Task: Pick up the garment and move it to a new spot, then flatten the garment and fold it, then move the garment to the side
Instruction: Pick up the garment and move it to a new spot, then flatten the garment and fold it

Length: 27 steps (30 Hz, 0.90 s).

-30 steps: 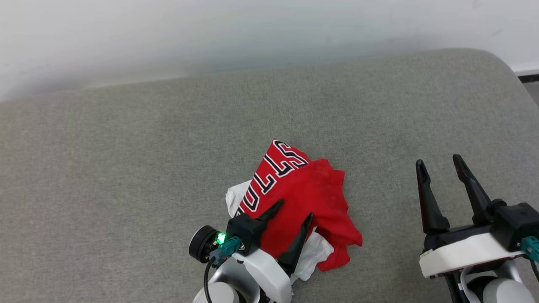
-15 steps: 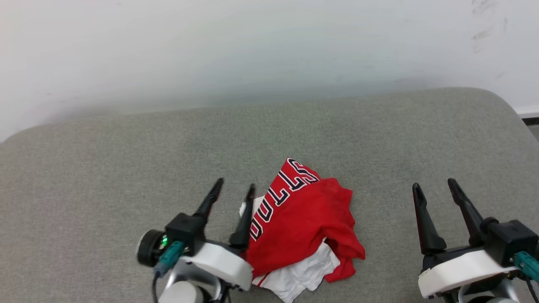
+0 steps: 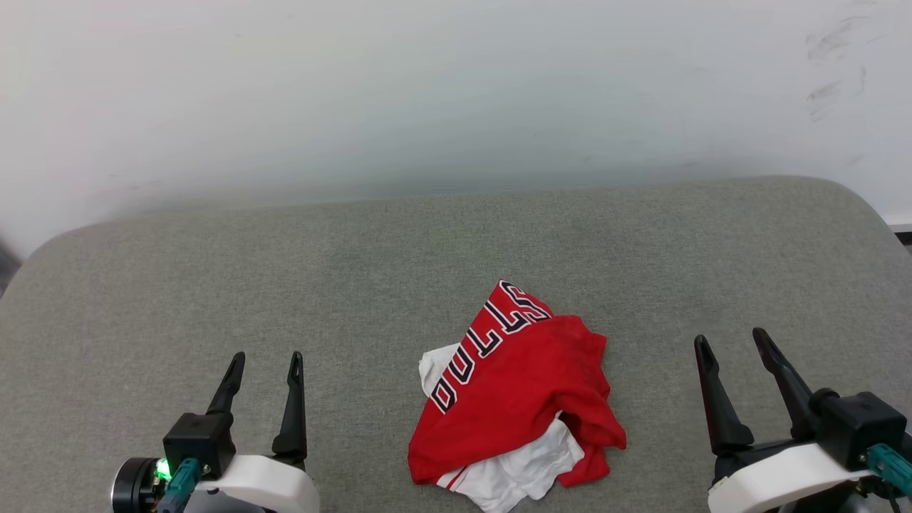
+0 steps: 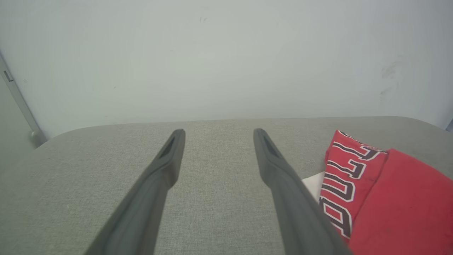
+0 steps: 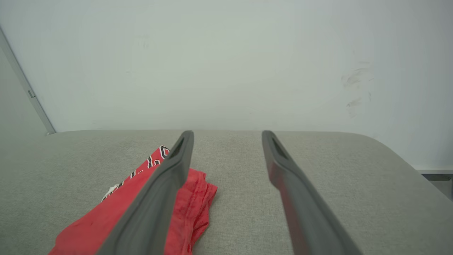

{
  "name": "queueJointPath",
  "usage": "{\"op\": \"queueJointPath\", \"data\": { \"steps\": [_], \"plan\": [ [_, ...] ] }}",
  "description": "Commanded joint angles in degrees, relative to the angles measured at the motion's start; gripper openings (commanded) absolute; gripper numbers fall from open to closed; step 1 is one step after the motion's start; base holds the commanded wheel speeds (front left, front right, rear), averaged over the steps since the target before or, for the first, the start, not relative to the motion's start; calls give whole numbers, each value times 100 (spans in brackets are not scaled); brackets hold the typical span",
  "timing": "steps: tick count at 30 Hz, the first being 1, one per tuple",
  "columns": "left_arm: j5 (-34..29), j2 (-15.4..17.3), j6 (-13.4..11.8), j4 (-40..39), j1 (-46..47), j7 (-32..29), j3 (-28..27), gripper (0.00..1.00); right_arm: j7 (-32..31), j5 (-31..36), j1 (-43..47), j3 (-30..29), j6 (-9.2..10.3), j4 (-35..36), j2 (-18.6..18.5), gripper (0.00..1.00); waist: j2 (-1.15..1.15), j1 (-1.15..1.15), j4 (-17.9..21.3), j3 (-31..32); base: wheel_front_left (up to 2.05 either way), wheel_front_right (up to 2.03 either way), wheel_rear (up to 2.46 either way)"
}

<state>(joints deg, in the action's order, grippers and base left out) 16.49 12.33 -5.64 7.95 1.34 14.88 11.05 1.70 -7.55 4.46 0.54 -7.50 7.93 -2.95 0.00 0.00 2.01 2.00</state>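
1. The garment (image 3: pixel 520 399) lies crumpled in a heap on the grey upholstered surface (image 3: pixel 214 285), near its front edge and a little right of the middle in the head view.
2. Its red body is bunched on top; a band of dark, white-outlined letters (image 3: pixel 491 335) runs up its left side, and white fabric (image 3: pixel 513 474) pokes out at the front and at the left edge.
3. The left gripper (image 3: pixel 267 358) sits at the lower left, well apart from the garment, its 2 fingers spread and holding nothing.
4. In the left wrist view, the left gripper (image 4: pixel 218 132) points at bare grey fabric, with the garment (image 4: pixel 389 198) off to that view's right.
5. The right gripper (image 3: pixel 730 338) sits at the lower right, clear of the garment, its 2 fingers released and empty.
6. In the right wrist view, the right gripper (image 5: pixel 226 134) frames bare fabric, and the garment (image 5: pixel 88 226) lies at that view's lower left, partly behind 1 finger.
7. A pale wall (image 3: pixel 427 92) rises behind the surface, with dark scuff marks (image 3: pixel 826 50) at its upper right.
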Motion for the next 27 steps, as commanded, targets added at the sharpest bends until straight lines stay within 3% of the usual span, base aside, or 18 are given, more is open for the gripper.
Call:
{"op": "queueJointPath", "data": {
  "steps": [1, 20, 24, 27],
  "plan": [
    [19, 47, -4, -36, -97, 27, -5, 100, -20, -26, 97, -32, 2, 25, 12, 100, 0, 0, -10, 17, 0, 0, 0],
    [113, 89, 9, -173, -99, -51, 89, 100, -121, -3, 113, -132, 2, 9, 12, 100, 0, 0, 3, -9, 0, 0, 0],
    [116, 82, 2, -209, -30, -42, 112, 100, -681, 19, 5, 84, 1, -73, 13, 100, 0, 0, -17, -45, 0, 0, 0],
    [90, 49, -6, -247, 35, -34, 163, 100, -1433, -140, -161, 511, 2, -116, -225, 100, 0, 0, -52, -106, 0, 0, 0]
  ]
}}
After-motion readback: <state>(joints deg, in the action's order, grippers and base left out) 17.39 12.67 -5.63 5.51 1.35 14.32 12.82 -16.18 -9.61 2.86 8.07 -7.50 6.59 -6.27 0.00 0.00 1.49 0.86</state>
